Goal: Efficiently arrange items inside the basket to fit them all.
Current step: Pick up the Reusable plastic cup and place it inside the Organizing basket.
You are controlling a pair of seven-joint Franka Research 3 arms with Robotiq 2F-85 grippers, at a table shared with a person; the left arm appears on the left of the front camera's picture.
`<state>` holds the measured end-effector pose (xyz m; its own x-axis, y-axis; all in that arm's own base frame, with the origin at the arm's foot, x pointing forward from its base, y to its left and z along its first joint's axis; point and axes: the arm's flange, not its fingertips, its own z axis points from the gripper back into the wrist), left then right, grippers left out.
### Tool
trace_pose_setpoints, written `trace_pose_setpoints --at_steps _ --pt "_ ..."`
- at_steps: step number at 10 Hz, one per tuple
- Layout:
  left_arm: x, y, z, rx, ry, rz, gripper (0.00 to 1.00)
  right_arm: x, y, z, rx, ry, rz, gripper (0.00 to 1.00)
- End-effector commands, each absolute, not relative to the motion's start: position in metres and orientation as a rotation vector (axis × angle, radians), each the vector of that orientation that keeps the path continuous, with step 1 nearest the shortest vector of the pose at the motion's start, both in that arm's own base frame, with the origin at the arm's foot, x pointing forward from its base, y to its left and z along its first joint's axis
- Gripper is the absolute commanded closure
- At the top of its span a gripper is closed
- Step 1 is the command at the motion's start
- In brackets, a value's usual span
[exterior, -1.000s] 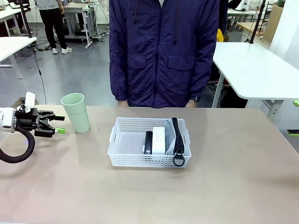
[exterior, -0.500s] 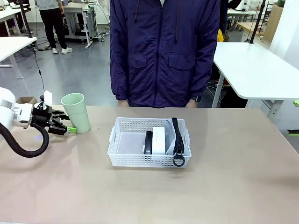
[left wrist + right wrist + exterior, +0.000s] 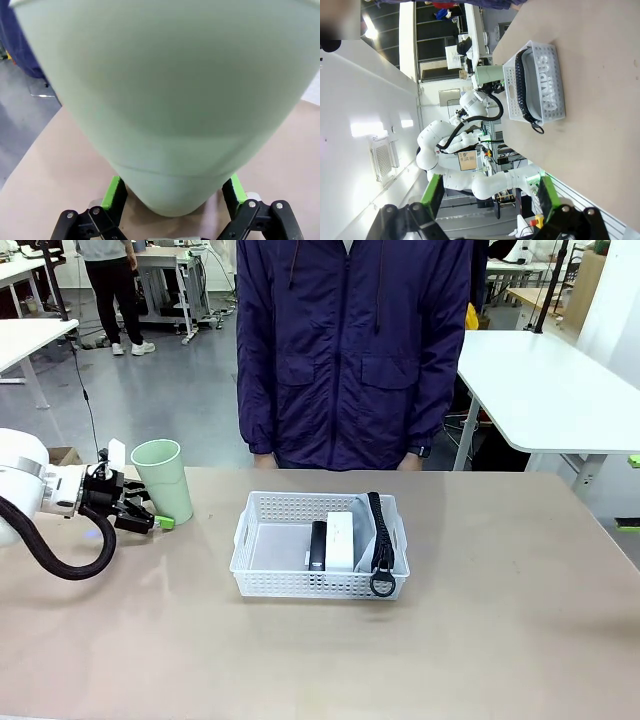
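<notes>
Far left on the table: left gripper (image 3: 150, 519) at the base of the pale green cup (image 3: 164, 480), jaws spread, green pads (image 3: 116, 192) flanking the narrow foot on either side, apparently not yet pressing. Best closed low but squarely on the foot, wrist level, since a tall tapered cup likely tips if pinched off-centre or nudged first; then lifted straight up before travelling right.

Mid-table: white lattice basket (image 3: 262, 580), with bare floor at its left end, then the slim black device (image 3: 318, 544), the white box (image 3: 340, 540), and the grey pouch (image 3: 362, 546) on edge against the right wall, black strap and ring (image 3: 381, 585) draped over the near rim. Free left end probably the only room for the cup, most likely laid on its side given the shallow walls.

Right gripper (image 3: 487, 197) wide open, nothing between the pads, well apart from the basket.

Hard to judge: actual pad contact with the cup; cup rim cut off in the left wrist view; most of the pouch hidden behind box and strap.
</notes>
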<state>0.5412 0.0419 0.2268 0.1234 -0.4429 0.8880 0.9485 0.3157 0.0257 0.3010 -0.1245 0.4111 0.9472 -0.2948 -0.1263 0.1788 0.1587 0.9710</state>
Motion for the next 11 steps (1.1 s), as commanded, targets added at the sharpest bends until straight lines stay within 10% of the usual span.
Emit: trace_pose_setpoints --at_steps 1,11 --pt "0.548 0.038 0.225 -0.713 -0.992 -1.146 0.00 0.301 -0.125 0.416 1.380 -0.099 -0.344 0.00" --pt "0.541 0.034 0.243 -0.968 -1.212 -1.091 0.00 0.301 -0.125 0.416 1.380 -0.099 -0.344 0.00"
